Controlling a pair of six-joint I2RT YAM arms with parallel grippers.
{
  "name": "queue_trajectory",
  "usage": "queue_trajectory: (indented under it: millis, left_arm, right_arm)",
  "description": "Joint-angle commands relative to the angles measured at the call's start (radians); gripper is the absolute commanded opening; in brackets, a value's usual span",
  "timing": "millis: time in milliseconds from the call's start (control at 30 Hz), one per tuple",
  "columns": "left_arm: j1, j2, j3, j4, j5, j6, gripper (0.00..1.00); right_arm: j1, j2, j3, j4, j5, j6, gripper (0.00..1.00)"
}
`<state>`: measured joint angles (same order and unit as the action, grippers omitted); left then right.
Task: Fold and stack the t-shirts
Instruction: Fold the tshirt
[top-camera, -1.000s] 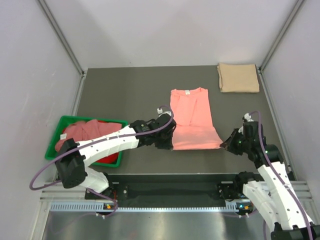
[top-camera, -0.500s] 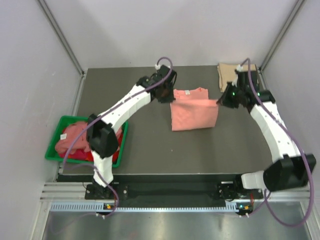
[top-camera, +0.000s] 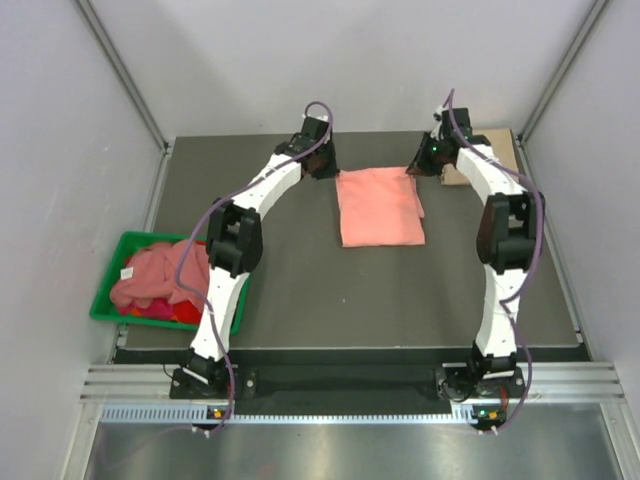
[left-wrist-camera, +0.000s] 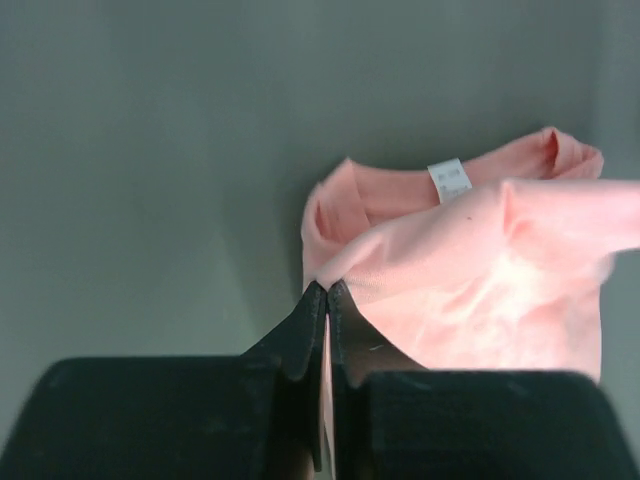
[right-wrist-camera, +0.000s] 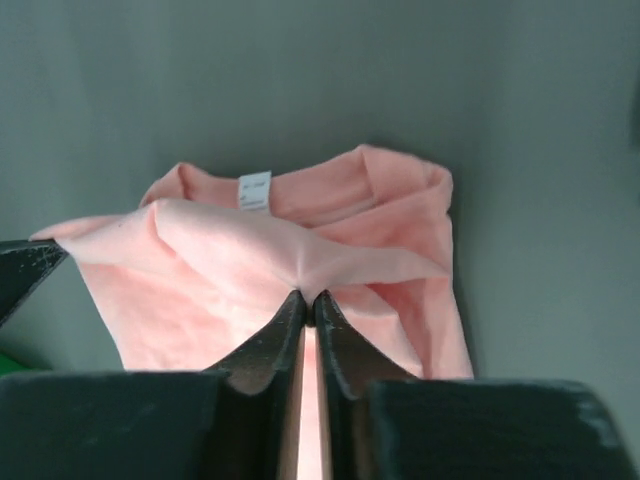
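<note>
A salmon-pink t-shirt (top-camera: 378, 207) lies folded over on the dark table, collar end at the back. My left gripper (top-camera: 326, 166) is at its far left corner and my right gripper (top-camera: 419, 166) is at its far right corner. In the left wrist view the left gripper (left-wrist-camera: 327, 289) is shut on a pinch of the pink cloth (left-wrist-camera: 480, 270), with the white neck label (left-wrist-camera: 450, 180) beyond. The right gripper (right-wrist-camera: 308, 297) is likewise shut on a fold of the shirt (right-wrist-camera: 230, 260). A folded tan t-shirt (top-camera: 503, 145) lies at the back right, partly behind the right arm.
A green bin (top-camera: 103, 297) at the left front holds crumpled pink and red t-shirts (top-camera: 160, 280). Both arms stretch far out over the table. Grey walls close in the left, right and back sides.
Both grippers have carried the salmon-pink shirt's near hem from the front of the table to the back, laying it over the collar end. The shirt is now half as long.
</note>
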<state>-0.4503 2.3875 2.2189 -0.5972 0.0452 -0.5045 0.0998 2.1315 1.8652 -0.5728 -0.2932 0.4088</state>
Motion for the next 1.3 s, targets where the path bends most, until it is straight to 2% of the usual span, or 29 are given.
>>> queue_trajectory:
  millis: [0, 33, 100, 233, 333, 467, 600, 700, 833, 967, 1067, 1167, 1200, 1233, 1267]
  left_arm:
    - [0.032, 0.025, -0.044, 0.336, 0.107, 0.028, 0.09]
    - [0.041, 0.062, -0.038, 0.412, 0.122, 0.029, 0.16]
    - [0.05, 0.097, -0.016, 0.448, 0.148, 0.021, 0.22]
    - [0.081, 0.113, 0.028, 0.421, 0.177, 0.033, 0.24]
    - [0.084, 0.047, -0.065, 0.409, 0.214, 0.089, 0.25]
    - [0.081, -0.042, -0.171, 0.412, 0.297, 0.1, 0.19]
    - [0.081, -0.122, -0.266, 0.352, 0.34, 0.098, 0.17]
    - [0.073, -0.217, -0.387, 0.341, 0.326, 0.113, 0.17]
    - [0.07, -0.315, -0.523, 0.306, 0.295, 0.11, 0.17]
    - [0.056, -0.416, -0.613, 0.298, 0.291, 0.107, 0.17]
    - [0.039, -0.456, -0.639, 0.251, 0.268, 0.109, 0.18]
    - [0.012, -0.482, -0.65, 0.211, 0.226, 0.124, 0.17]
    - [0.003, -0.488, -0.65, 0.177, 0.211, 0.136, 0.17]
    - [-0.016, -0.499, -0.648, 0.16, 0.162, 0.139, 0.17]
    - [-0.027, -0.504, -0.648, 0.143, 0.138, 0.141, 0.17]
  right_arm:
    - [-0.031, 0.111, 0.125, 0.106, -0.09, 0.045, 0.13]
    - [-0.038, 0.132, 0.143, 0.131, -0.113, 0.065, 0.17]
    - [-0.048, 0.174, 0.179, 0.155, -0.136, 0.071, 0.25]
    - [-0.084, 0.15, 0.178, 0.145, -0.156, 0.024, 0.42]
    - [-0.092, 0.084, 0.109, 0.105, -0.127, -0.043, 0.47]
    - [-0.121, 0.019, -0.039, 0.097, -0.153, -0.116, 0.44]
    - [-0.126, 0.002, -0.112, 0.074, -0.138, -0.174, 0.38]
    - [-0.135, 0.001, -0.159, 0.076, -0.158, -0.2, 0.34]
    - [-0.137, 0.015, -0.19, 0.086, -0.195, -0.219, 0.38]
    - [-0.137, 0.015, -0.248, 0.129, -0.239, -0.215, 0.38]
    - [-0.134, 0.004, -0.307, 0.156, -0.256, -0.197, 0.36]
    - [-0.12, -0.045, -0.395, 0.203, -0.242, -0.18, 0.26]
    - [-0.117, -0.079, -0.45, 0.214, -0.225, -0.168, 0.2]
    - [-0.112, -0.1, -0.478, 0.235, -0.204, -0.144, 0.09]
    - [-0.112, -0.128, -0.513, 0.257, -0.201, -0.13, 0.04]
